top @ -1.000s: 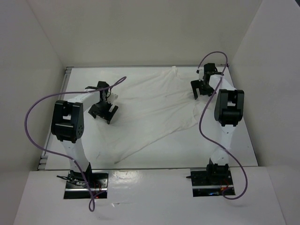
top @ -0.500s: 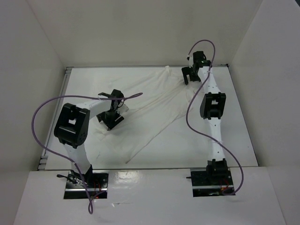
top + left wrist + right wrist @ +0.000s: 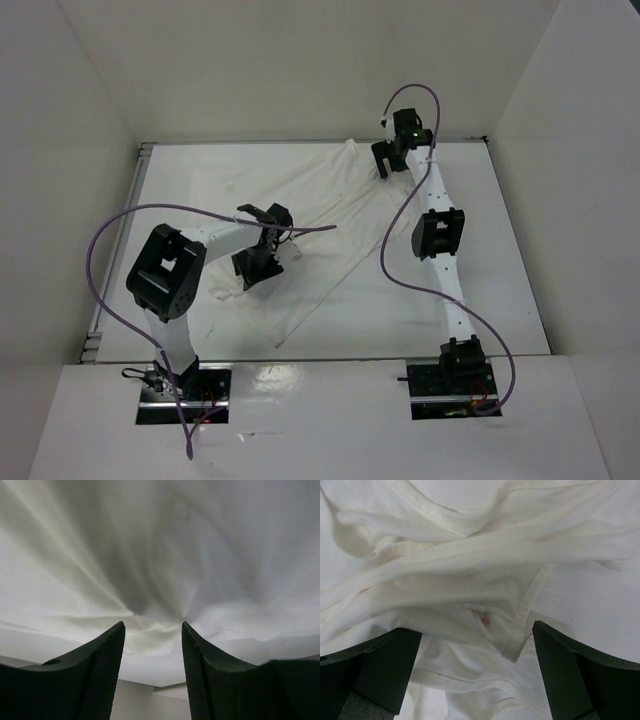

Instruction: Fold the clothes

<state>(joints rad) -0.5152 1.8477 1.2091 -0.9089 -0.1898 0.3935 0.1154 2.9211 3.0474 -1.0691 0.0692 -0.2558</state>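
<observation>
A white counter (image 3: 480,300), walled on 3 sides, carried the clothes (image 3: 330,225): 1 thin white garment, creased and not yet folded. It lay on a slant, its long axis running from the far edge right of centre down toward the near left. Bare counter showed on the near right and in the far-left corner.

The 2 arms each worked an opposite end of that slant. The left arm was bent in over the garment's middle-left stretch. The right arm reached nearly straight out to the far end.

The left gripper (image 3: 258,268) was down on the fabric, its jaws about half shut. In its wrist view a ridge of cloth rose between the 2 fingers, and creases fanned away from that spot. Whether the cloth was actually clamped could not be told.

The right gripper (image 3: 386,160) hung over the far end with its jaws spread wide, holding nothing. Directly below it, bunched folds and a stitched hem edge (image 3: 520,615) ran roughly crosswise between the fingers.

The right gripper was plainly the nearer one to that far end. A grasp there likely called for a straight drop onto the hem.
</observation>
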